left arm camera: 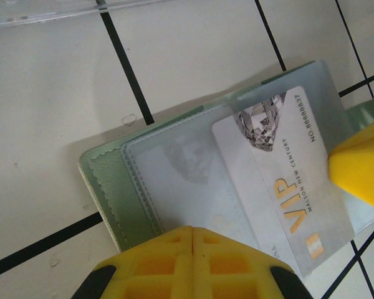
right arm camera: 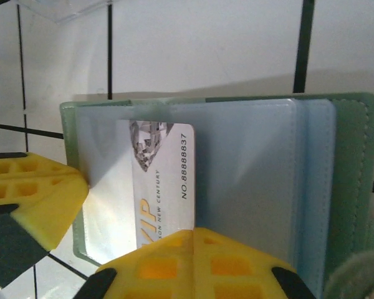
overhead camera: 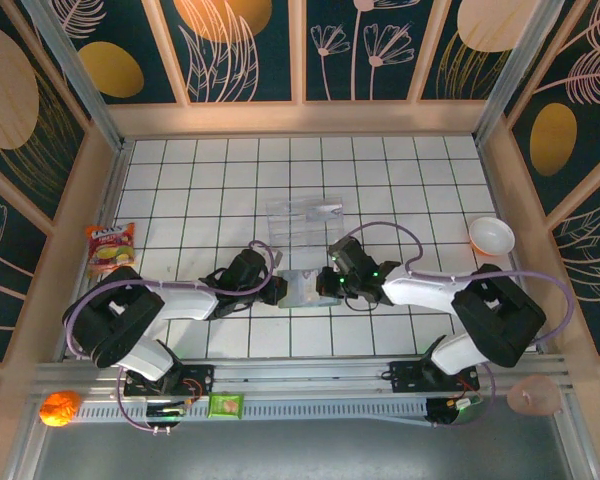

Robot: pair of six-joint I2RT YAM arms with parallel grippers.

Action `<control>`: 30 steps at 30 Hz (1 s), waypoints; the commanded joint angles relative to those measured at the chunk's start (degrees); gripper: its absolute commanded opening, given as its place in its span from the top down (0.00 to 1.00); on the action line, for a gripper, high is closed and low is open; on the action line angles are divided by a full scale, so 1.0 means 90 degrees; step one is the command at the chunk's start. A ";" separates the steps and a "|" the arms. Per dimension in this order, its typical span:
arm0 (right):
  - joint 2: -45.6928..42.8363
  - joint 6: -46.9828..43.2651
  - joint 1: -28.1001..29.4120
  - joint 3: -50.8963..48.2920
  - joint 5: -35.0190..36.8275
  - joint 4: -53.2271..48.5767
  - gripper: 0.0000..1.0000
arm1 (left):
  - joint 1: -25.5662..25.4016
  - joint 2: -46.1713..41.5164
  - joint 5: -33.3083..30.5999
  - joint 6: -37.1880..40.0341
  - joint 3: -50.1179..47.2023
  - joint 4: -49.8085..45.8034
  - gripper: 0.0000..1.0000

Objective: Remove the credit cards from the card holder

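Card holder (overhead camera: 302, 288): laid open on the tiled table, flanked by both grippers. White VIP card (right arm camera: 165, 174): lodged among its clear sleeves. Left gripper (left arm camera: 192, 230) and right gripper (right arm camera: 193, 233): fingers clenched together at the holder's edges.

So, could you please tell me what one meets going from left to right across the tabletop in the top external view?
snack packet → left gripper → card holder → right gripper → white bowl
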 commanded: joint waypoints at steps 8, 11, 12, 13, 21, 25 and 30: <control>0.0190 -0.0025 -0.0062 -0.0162 -0.0208 0.0281 0.74 | -0.0005 0.0208 0.0156 0.0148 0.0036 -0.0361 1.00; 0.0258 -0.0014 -0.0096 -0.0187 -0.0421 0.0465 0.74 | -0.0004 0.0221 0.0210 0.0144 0.0051 -0.0358 1.00; 0.0271 0.0010 -0.0101 -0.0208 -0.0502 0.0541 0.74 | -0.0005 0.0221 0.0215 0.0155 0.0055 -0.0360 1.00; 0.0286 0.0021 -0.0114 -0.0222 -0.0548 0.0579 0.74 | -0.0005 0.0221 0.0234 0.0162 0.0053 -0.0369 1.00; 0.0123 0.0179 -0.0305 -0.0434 -0.0523 0.0691 0.93 | -0.0004 0.0114 0.0150 0.0165 0.0036 -0.0457 1.00; -0.0184 0.0154 -0.0320 -0.0442 -0.0214 0.0390 1.00 | 0.0000 0.0061 0.0091 0.0140 0.0026 -0.0452 1.00; -0.0811 0.0054 -0.0327 -0.0413 0.0357 -0.0331 1.00 | 0.0011 0.0033 0.0054 0.0145 0.0074 -0.0452 1.00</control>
